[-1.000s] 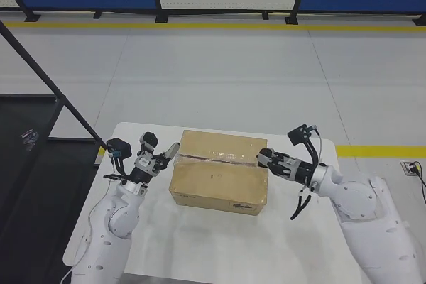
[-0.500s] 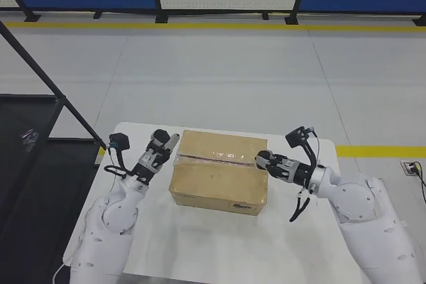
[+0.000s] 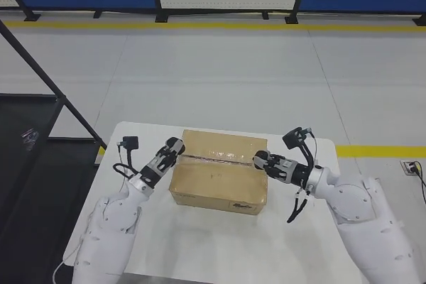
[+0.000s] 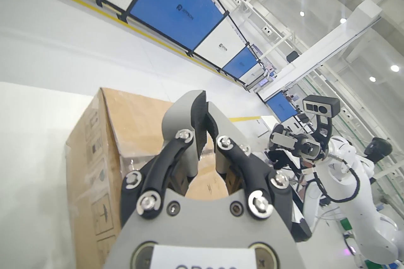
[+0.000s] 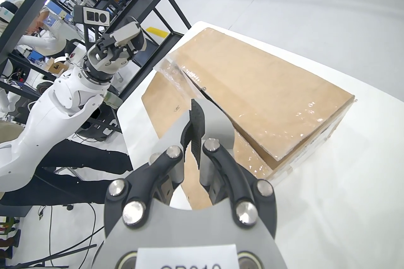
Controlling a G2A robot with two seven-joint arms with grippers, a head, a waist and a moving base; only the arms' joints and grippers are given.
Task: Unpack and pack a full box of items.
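Cardboard box (image 3: 219, 170) sits at the middle of the white table (image 3: 199, 241). Its top seam runs from 9 to 3 o'clock under split clear tape (image 5: 176, 74), and the tape puckers loose at the 9 o'clock end. At the box's 10 o'clock corner is the left gripper (image 3: 175, 147), fingers pressed together on nothing. At the 3 o'clock edge, by the seam's end, is the right gripper (image 3: 258, 160), likewise clenched and empty. Whether either tip touches the cardboard cannot be told. The tape is split along the seam and no longer holds the flaps closed.

Off the table toward 9 and 10 o'clock stands a black metal rack (image 3: 50, 85). A yellow floor line (image 3: 387, 150) runs away at 3 o'clock.

A second ago the left gripper was just off the box's 9 o'clock side with its fingers apparently apart. It has since swung in to the corner and closed. The right gripper has edged slightly toward 9 o'clock. The box has not shifted.
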